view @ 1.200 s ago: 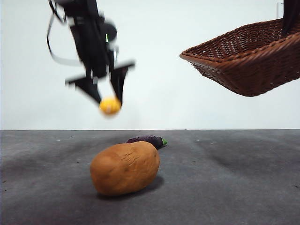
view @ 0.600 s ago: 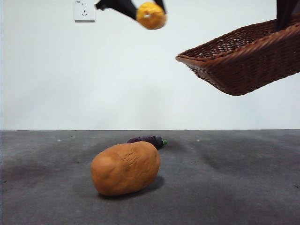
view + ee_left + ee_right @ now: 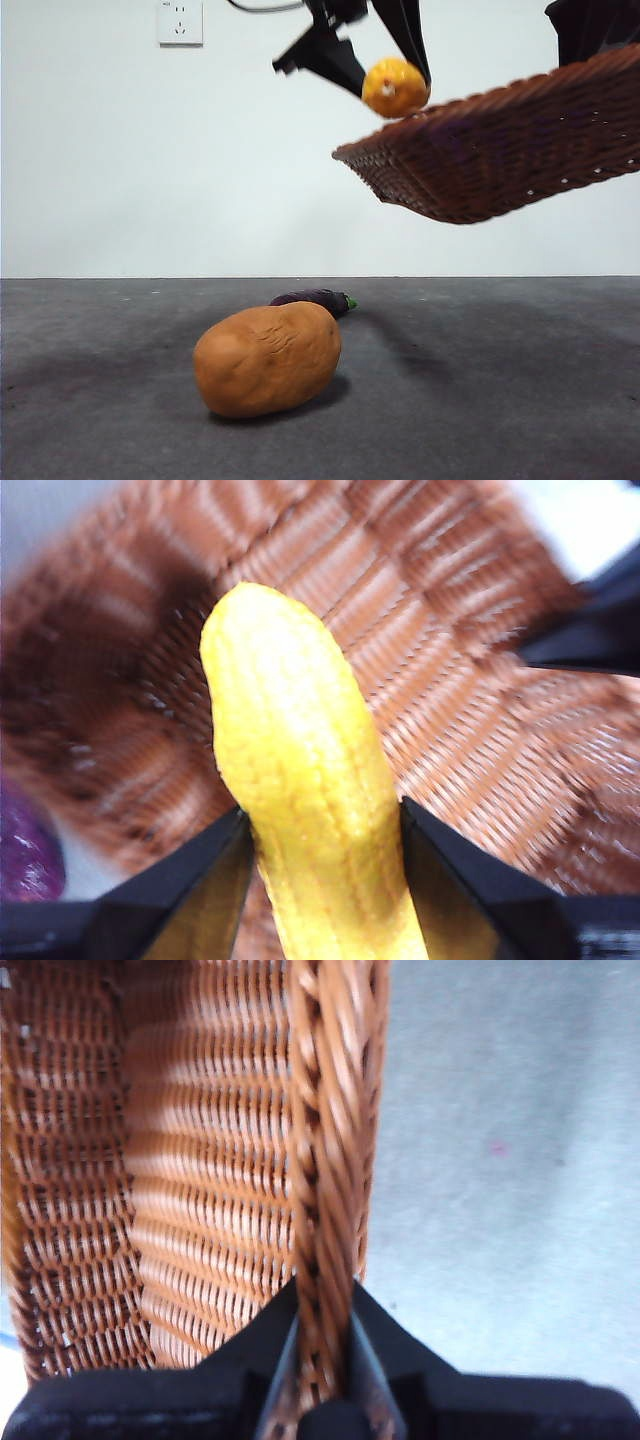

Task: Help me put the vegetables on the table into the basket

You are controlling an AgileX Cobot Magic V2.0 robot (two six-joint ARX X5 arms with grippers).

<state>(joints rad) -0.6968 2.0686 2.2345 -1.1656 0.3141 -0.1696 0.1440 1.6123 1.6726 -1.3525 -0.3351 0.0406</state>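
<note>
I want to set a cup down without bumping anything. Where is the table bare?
The table is bare on both sides of the potato and along its front edge. It is crowded at the middle, where the eggplant lies just behind the potato. Overhead, the right gripper holds the basket aloft, and the left gripper holds the yellow vegetable above it.

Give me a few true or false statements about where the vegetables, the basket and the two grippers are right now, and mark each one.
1. The left gripper holds the yellow vegetable above the basket. True.
2. The basket rests on the table. False: the right gripper, clamped on its rim, holds it in the air, tilted.
3. The potato lies on the table. True.
4. The eggplant is in the basket. False: it lies on the table behind the potato.
5. The potato is larger than the eggplant. True.
</note>
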